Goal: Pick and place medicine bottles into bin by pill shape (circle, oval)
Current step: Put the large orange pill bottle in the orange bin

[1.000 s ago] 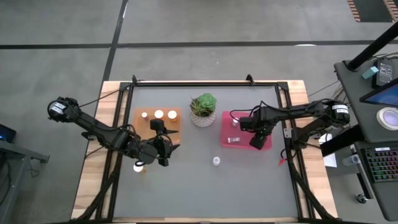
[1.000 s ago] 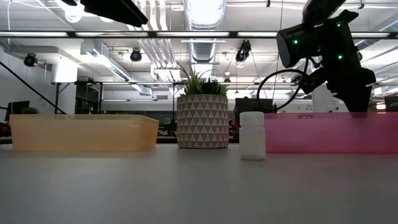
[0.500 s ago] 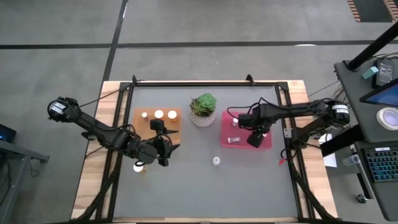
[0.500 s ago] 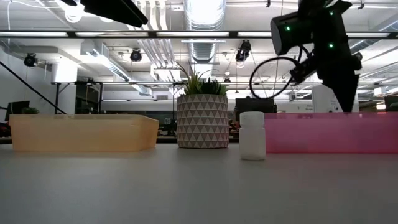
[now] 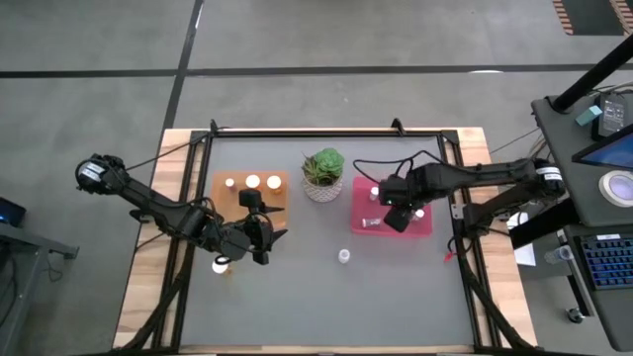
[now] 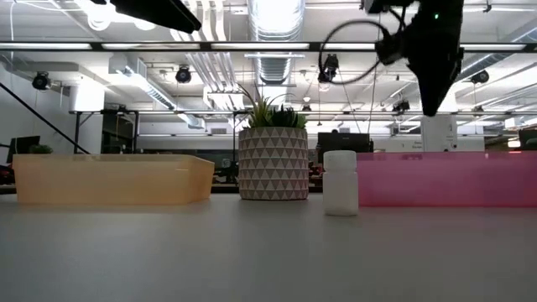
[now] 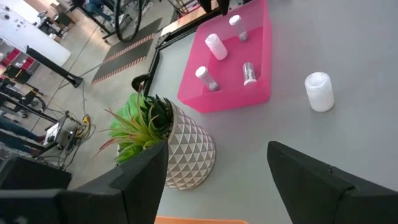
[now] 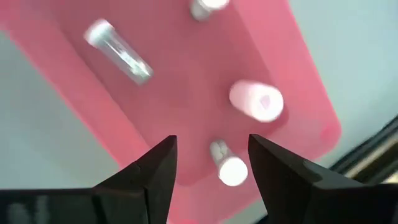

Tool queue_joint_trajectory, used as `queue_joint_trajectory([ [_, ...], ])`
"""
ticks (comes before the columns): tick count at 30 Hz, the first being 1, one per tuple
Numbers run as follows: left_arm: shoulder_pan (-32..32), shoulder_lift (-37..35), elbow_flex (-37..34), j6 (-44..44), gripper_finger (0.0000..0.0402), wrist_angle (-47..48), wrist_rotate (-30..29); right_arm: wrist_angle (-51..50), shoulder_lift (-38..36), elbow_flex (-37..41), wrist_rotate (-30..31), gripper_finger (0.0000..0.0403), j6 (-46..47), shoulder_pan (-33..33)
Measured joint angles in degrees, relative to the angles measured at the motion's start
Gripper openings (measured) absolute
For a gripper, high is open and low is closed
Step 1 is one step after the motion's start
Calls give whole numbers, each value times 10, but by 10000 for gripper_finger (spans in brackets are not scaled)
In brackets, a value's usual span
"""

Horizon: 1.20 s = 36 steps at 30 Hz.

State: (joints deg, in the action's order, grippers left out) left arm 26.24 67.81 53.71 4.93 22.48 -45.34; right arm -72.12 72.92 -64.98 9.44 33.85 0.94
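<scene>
The right gripper (image 5: 394, 217) hangs over the pink tray (image 5: 423, 228), right of centre in the high view, with its fingers (image 8: 155, 174) spread apart and nothing between them. In the low view it shows at the upper right (image 6: 430, 105), well above the tray's wall (image 6: 445, 179). Its wrist view looks down into the pink tray (image 8: 186, 106), where four small bottles lie or stand: a clear one on its side (image 8: 118, 50), a white cap seen end-on (image 8: 256, 101), one near the fingers (image 8: 227, 167), and one cut by the frame's upper edge (image 8: 205, 6).

The left gripper (image 5: 259, 235) hangs well above the table at the left of centre in the high view, over the orange tray's lower right corner. Its fingers (image 7: 311, 180) are apart and empty in the left wrist view. A white-capped bottle (image 5: 220, 264) stands just beside that arm on its lower left.

Three bottles (image 5: 252, 182) stand in a row along the orange tray's upper edge. One white bottle (image 5: 344, 257) stands alone on the grey table (image 5: 326, 307), below the two trays and between them; in the low view it stands in front of the pink tray's left end (image 6: 341, 182). A potted plant (image 5: 322, 173) stands between the trays at the upper middle.
</scene>
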Motion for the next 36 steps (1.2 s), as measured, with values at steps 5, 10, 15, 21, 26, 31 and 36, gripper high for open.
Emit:
queue_joint_trajectory([
  [5,0,0,-2,0,258,-6,0,65,-22,0,66,185,8,-66],
  [10,0,0,-4,-7,258,-11,0,180,-44,39,117,184,1,-138],
  [15,0,0,-4,-32,258,-13,0,302,-54,87,190,183,-49,-201],
  [21,0,5,-5,-94,258,-11,2,516,-65,152,221,178,-218,-224],
  [26,0,5,-5,-134,258,-12,8,729,-89,225,215,170,-371,-223],
  [31,0,5,-5,-136,258,-19,8,882,-128,289,155,163,-456,-223],
  [36,0,8,-5,-134,258,-51,5,959,-176,339,125,162,-498,-223],
])
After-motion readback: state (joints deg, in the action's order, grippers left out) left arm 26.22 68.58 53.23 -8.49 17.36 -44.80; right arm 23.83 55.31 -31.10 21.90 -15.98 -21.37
